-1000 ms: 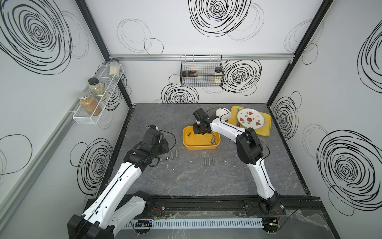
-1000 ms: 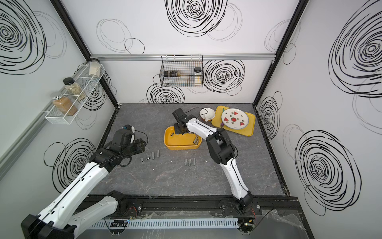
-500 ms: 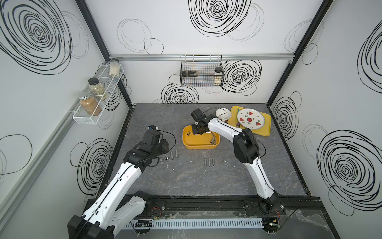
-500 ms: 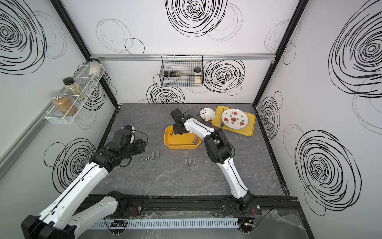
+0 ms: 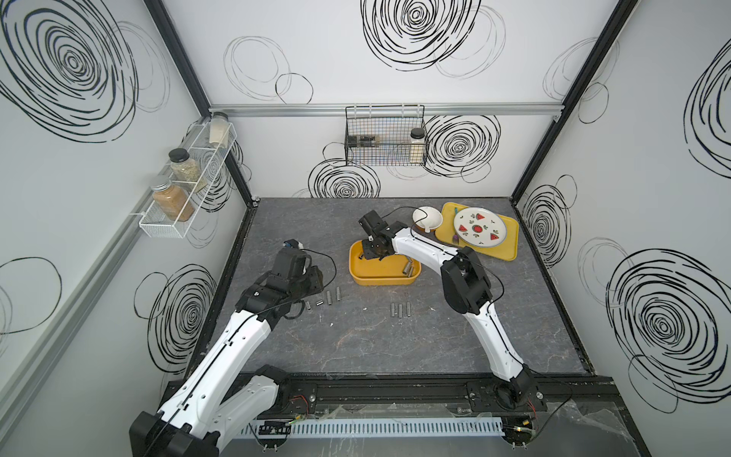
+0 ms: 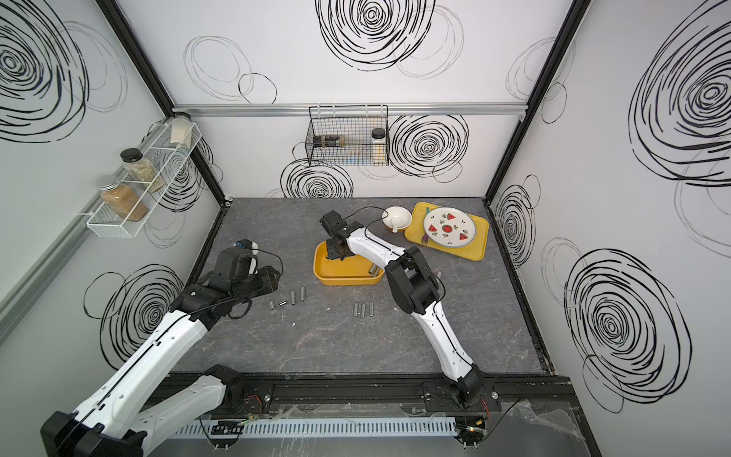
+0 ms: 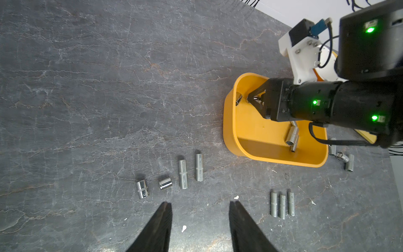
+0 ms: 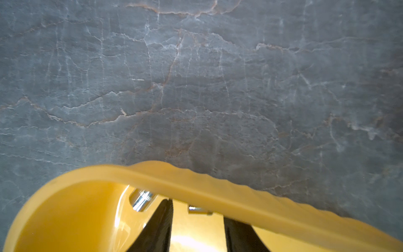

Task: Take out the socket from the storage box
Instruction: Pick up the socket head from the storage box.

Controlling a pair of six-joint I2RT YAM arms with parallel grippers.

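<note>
Right end effector point(image 7: 250, 98) down inside the storage box point(image 5: 381, 279), at its end nearer the left arm. Fingers stand apart with a small socket point(image 8: 199, 210) between the tips — pinched or not, cannot tell. Second socket point(image 8: 141, 199) just beside it, near the wall. Left end effector point(image 7: 198, 205) spread, empty, above the desk point(image 7: 109, 87) — loose sockets point(image 7: 183, 174) lie close by.

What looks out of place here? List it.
White scraps lie on the table by the socket rows. A few sockets lie jumbled beyond the box, unlike those neat rows. Nothing looks damaged.
</note>
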